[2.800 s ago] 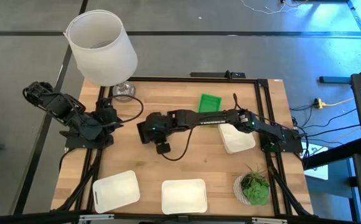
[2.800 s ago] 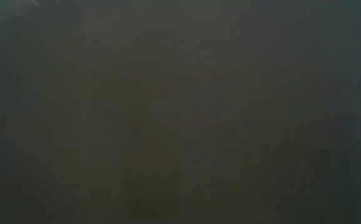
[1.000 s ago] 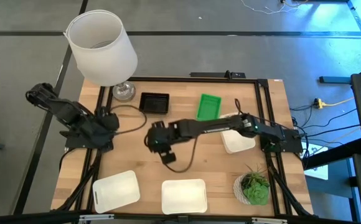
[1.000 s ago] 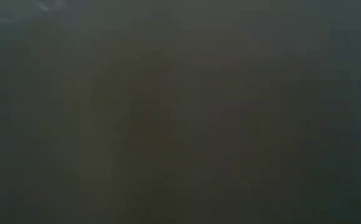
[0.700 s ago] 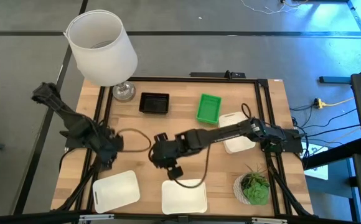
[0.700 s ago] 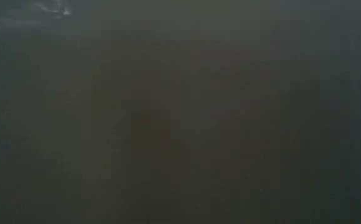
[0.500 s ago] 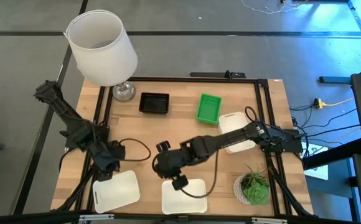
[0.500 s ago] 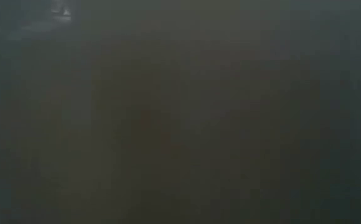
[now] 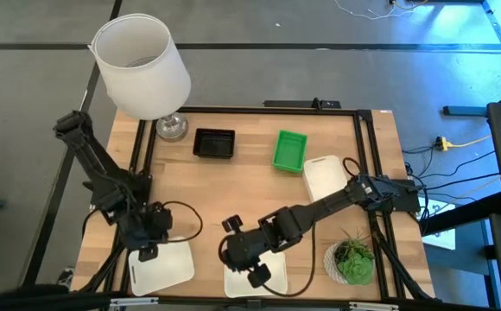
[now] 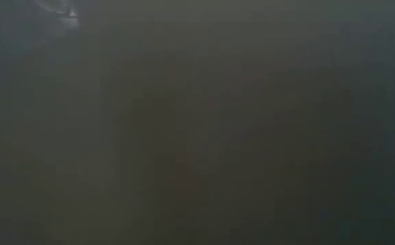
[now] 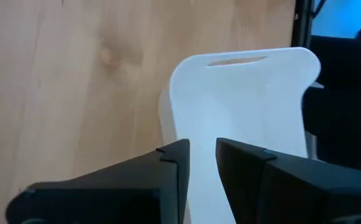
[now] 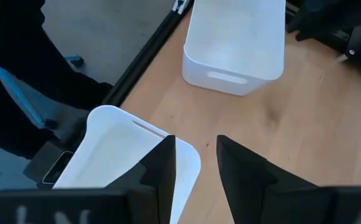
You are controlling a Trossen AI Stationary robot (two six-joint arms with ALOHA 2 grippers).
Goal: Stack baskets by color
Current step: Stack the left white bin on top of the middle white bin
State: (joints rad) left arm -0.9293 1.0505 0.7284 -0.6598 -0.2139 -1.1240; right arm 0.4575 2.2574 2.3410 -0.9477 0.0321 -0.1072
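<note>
Wooden surface [image 9: 242, 186]: your released left end effector [image 9: 147, 254] and right end effector [image 9: 256, 276] could tip both near white rounded plastic baskets [image 9: 161, 264].

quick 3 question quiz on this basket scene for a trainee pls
1. True or false: the black basket and green basket touch.
2. How many white baskets show from above?
3. Which white basket is each gripper over?

Key:
1. False, bare wood lies between them.
2. Three.
3. Left gripper over the near-left basket, right gripper over the near-middle basket; the third sits by the right arm.
</note>
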